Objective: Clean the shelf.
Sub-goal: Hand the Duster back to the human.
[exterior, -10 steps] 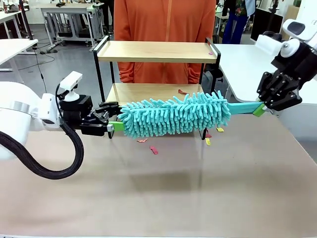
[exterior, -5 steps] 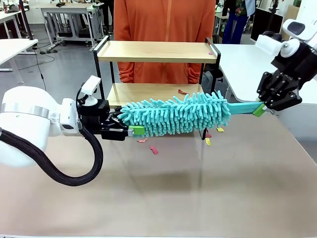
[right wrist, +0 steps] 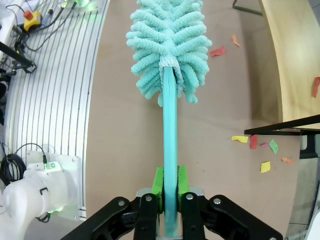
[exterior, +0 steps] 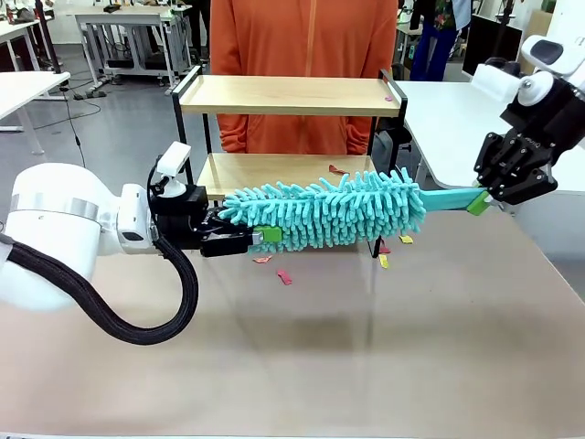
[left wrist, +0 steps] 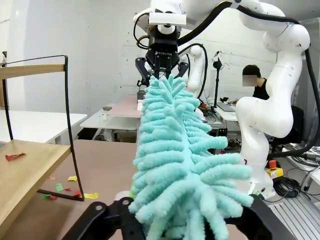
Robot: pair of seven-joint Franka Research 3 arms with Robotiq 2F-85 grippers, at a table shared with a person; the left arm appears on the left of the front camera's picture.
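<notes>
Green pads: I see my right gripper [right wrist: 169, 197] clamped on the teal handle [right wrist: 169, 125] of the duster [exterior: 324, 210], pads pressed to both sides of it.
Left gripper [exterior: 254, 236]: its jaws sit around the duster's free tip; from the front I can't tell if they have closed on the fluff or stand just off it.
Left wrist extra: black fingers [left wrist: 107, 220] flank the fluffy head, and the word ROBOTIQ reads on the far right gripper [left wrist: 161, 67].
Duster: held level above the table [exterior: 366, 347], across the front of the shelf [exterior: 288, 96].
Shelf: at the table's far edge, wooden boards in a black frame, a person in orange [exterior: 306, 55] right behind it.
Scraps: I see paper bits [exterior: 285, 276] on the table near the shelf's feet, one on each board.
Right wrist extra: more scraps [right wrist: 260, 147] by the frame, a red one on the lower board.
</notes>
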